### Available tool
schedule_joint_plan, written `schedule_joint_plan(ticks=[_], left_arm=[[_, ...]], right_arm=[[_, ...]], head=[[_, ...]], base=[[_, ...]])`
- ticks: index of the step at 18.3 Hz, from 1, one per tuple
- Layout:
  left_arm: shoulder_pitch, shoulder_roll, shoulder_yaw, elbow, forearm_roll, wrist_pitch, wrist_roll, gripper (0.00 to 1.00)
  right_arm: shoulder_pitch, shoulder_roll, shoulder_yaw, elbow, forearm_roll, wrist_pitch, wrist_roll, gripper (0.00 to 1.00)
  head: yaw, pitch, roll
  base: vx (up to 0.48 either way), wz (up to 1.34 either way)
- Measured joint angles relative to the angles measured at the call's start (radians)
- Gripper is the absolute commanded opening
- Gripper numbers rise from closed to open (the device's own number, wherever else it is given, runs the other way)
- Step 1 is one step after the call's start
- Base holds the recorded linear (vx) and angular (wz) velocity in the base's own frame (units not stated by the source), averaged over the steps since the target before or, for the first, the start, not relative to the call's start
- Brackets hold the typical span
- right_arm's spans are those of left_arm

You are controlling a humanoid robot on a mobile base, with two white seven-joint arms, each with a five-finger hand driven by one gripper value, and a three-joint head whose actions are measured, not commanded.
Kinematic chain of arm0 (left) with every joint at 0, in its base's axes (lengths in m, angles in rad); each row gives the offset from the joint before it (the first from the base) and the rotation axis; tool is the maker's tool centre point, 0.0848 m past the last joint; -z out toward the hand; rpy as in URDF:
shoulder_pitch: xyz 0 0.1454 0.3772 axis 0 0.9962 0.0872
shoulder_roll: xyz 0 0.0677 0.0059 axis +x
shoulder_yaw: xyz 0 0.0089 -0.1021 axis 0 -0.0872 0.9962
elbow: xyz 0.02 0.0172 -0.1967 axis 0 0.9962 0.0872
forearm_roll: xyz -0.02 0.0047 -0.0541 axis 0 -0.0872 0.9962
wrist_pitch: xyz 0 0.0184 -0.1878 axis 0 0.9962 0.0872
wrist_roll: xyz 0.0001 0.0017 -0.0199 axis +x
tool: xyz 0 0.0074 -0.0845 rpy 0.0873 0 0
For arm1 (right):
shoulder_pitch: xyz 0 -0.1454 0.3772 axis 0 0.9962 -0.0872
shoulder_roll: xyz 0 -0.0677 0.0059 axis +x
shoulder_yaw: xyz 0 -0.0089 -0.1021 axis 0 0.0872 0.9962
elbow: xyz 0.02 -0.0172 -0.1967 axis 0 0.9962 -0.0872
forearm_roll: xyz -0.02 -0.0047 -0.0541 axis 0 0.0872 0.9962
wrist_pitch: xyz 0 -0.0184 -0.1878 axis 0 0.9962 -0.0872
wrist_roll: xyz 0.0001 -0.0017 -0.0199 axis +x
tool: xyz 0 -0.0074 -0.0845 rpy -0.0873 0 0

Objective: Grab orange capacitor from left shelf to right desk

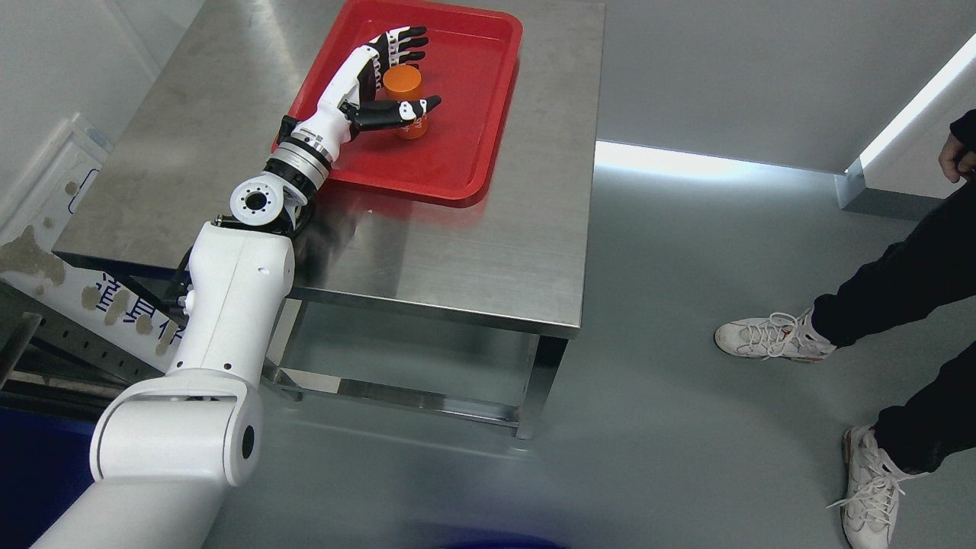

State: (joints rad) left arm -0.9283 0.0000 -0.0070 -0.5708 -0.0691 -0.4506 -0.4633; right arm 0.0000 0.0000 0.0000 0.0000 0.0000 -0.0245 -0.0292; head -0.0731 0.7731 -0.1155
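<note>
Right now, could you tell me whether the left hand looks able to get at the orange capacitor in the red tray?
Probably yes. The left hand is already at the orange capacitor inside the red tray, fingers spread behind it and thumb across its front. Nothing else lies in the tray to block it.

One capacitor point(406, 99), one tray point(465, 145), one table point(457, 252).

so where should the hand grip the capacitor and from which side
Grip the capacitor around its curved side wall, about mid-height, coming from its left. It stands upright in the red tray, a smooth cylinder with a flat top, so a side wrap suits it. The left hand is already there, fingers behind it and thumb across the front; whether they press on it is unclear.
</note>
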Motion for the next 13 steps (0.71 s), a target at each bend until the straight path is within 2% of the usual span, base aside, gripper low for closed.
schedule_joint_plan(ticks=[9, 11, 13], left_arm=[[-0.069, 0.009, 0.01, -0.05, 0.011, 0.006, -0.01, 0.78], [-0.069, 0.016, 0.027, -0.079, 0.033, 0.055, -0.012, 0.79], [-0.064, 0.023, 0.048, -0.122, 0.069, 0.158, -0.012, 0.87]], right_arm=[[0.0, 0.0, 0.0, 0.0, 0.0, 0.0, 0.0, 1.0], [0.0, 0.0, 0.0, 0.0, 0.0, 0.001, 0.0, 1.0], [0.0, 0.0, 0.0, 0.0, 0.0, 0.001, 0.0, 1.0]], head=[[0.0, 0.0, 0.0], [0.0, 0.0, 0.0], [0.0, 0.0, 0.0]], base=[[0.0, 0.0], [0.0, 0.0], [0.0, 0.0]])
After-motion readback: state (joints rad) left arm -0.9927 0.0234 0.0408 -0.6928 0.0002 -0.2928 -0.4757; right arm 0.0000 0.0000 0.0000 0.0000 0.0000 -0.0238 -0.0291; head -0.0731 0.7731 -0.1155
